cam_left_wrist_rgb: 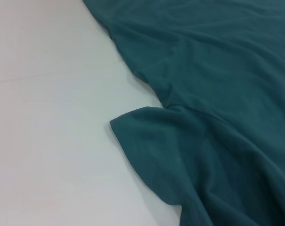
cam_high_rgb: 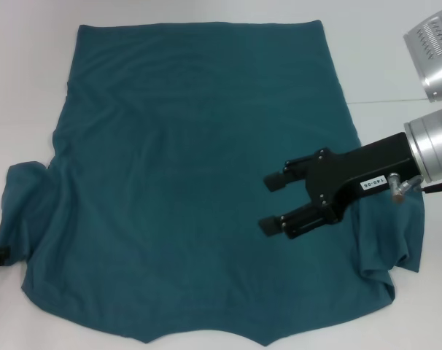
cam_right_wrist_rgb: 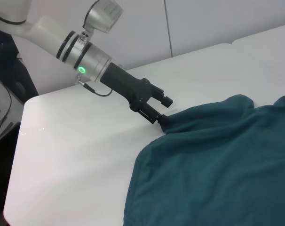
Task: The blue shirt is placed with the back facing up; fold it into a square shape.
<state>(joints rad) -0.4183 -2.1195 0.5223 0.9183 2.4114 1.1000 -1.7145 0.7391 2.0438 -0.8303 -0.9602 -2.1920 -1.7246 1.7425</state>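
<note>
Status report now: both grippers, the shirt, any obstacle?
Right gripper open, above the blue shirt. Left gripper at the shirt's left sleeve, one finger under the cloth. Shirt flat, unfolded. No obstacle seen.

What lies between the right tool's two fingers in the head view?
Only the blue shirt shows in the gap of the open right tool; nothing is held. The head view shows it.

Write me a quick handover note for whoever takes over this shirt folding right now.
Left gripper: at the shirt's left sleeve, one finger under the cloth's edge, not clamped.
Right gripper: open, hovering above the shirt's right side.
Blue shirt: spread on the white table, plain side up, sleeves rumpled.
Done: no fold yet.
Left: fold both sleeves in, then fold the body into a square.
</note>
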